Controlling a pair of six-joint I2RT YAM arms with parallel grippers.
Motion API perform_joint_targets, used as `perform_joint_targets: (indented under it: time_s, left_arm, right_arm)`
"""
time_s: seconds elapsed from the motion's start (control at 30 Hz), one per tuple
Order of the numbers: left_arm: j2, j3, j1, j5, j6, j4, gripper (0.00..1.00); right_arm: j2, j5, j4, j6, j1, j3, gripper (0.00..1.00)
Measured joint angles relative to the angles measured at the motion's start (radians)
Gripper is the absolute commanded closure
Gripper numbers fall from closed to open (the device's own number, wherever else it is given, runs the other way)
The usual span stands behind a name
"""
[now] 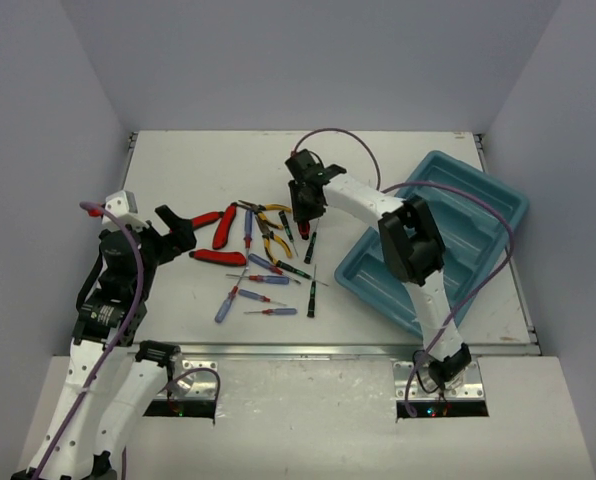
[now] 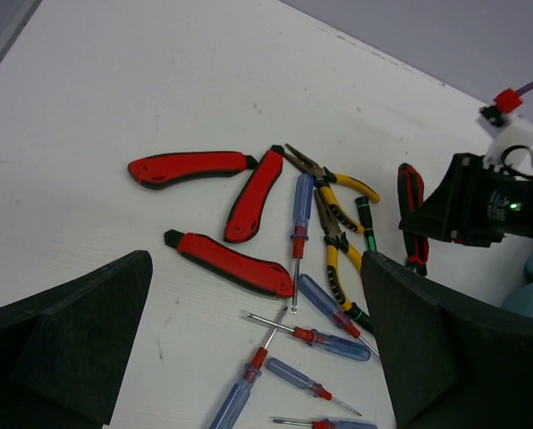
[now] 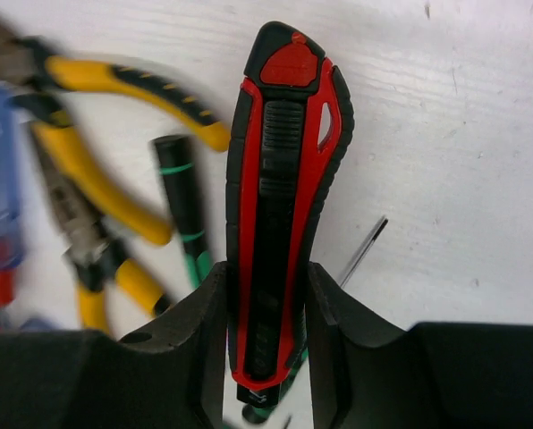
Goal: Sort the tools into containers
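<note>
The tools lie in a loose pile on the white table. Three red-handled cutters [image 1: 218, 257] [image 2: 235, 264], yellow-handled pliers [image 1: 270, 225] [image 2: 338, 228] [image 3: 114, 98], several blue screwdrivers [image 1: 268, 280] [image 2: 334, 308] and black-green screwdrivers [image 1: 311, 290] [image 3: 181, 188] are among them. My right gripper [image 1: 303, 208] [image 3: 265, 304] is down at the pile's far right. Its jaws press both sides of a fourth red-and-black cutter [image 3: 284, 179] [image 2: 411, 214]. My left gripper [image 1: 178, 232] [image 2: 256, 268] hovers wide open over the pile's left side and holds nothing. The teal tray [image 1: 478, 215] of containers sits at the right.
The tray lies at an angle near the table's right edge, and its long compartments hold nothing I can see. Grey walls close in the table at the back and sides. A purple cable [image 1: 458, 190] loops over the tray.
</note>
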Motion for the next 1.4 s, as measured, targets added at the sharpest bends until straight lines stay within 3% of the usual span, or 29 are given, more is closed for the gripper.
perform_joint_targets:
  time_s: [0.2, 0.33, 0.6, 0.83, 0.9, 0.97, 1.03, 1.17, 1.3, 1.37, 1.4]
  left_arm:
    - [-0.009, 0.000, -0.001, 0.003, 0.000, 0.000, 0.00]
    - [-0.026, 0.000, -0.003, 0.003, 0.000, 0.000, 0.00]
    - [-0.034, 0.000, -0.008, 0.018, 0.000, 0.007, 0.00]
    - [-0.013, 0.000, -0.017, 0.030, 0.000, 0.012, 0.00]
    - [-0.007, 0.000, -0.019, 0.032, 0.000, 0.013, 0.00]
    - [-0.001, 0.000, -0.021, 0.034, 0.001, 0.014, 0.00]
    - [0.003, 0.000, -0.021, 0.035, 0.002, 0.014, 0.00]
    - [0.009, 0.000, -0.021, 0.030, 0.003, 0.014, 0.00]
    - [0.009, 0.000, -0.021, 0.019, 0.002, 0.014, 0.00]
    - [0.017, 0.000, -0.021, 0.010, -0.001, 0.014, 0.00]
    - [0.025, 0.000, -0.021, 0.001, -0.004, 0.013, 0.00]
  right_arm:
    - [-0.303, -0.117, 0.027, -0.187, -0.003, -0.046, 0.95]
    - [-0.527, -0.207, -0.064, -0.372, -0.003, -0.105, 1.00]
    - [-0.828, -0.060, -0.297, -0.524, 0.001, -0.540, 1.00]
    - [-1.144, 0.060, -0.325, -0.689, -0.004, -0.855, 0.99]
    - [-1.209, 0.070, -0.301, -0.736, -0.004, -0.912, 0.84]
    - [-1.247, 0.068, -0.276, -0.777, -0.004, -0.960, 0.54]
    - [-1.255, 0.068, -0.260, -0.807, -0.004, -0.992, 0.53]
    - [-1.223, 0.082, -0.231, -0.835, -0.004, -1.006, 0.42]
    - [-1.204, 0.094, -0.211, -0.837, -0.004, -0.990, 0.22]
    - [-1.204, 0.092, -0.208, -0.819, -0.004, -0.965, 0.01]
    - [-1.205, 0.088, -0.204, -0.808, -0.004, -0.948, 0.01]
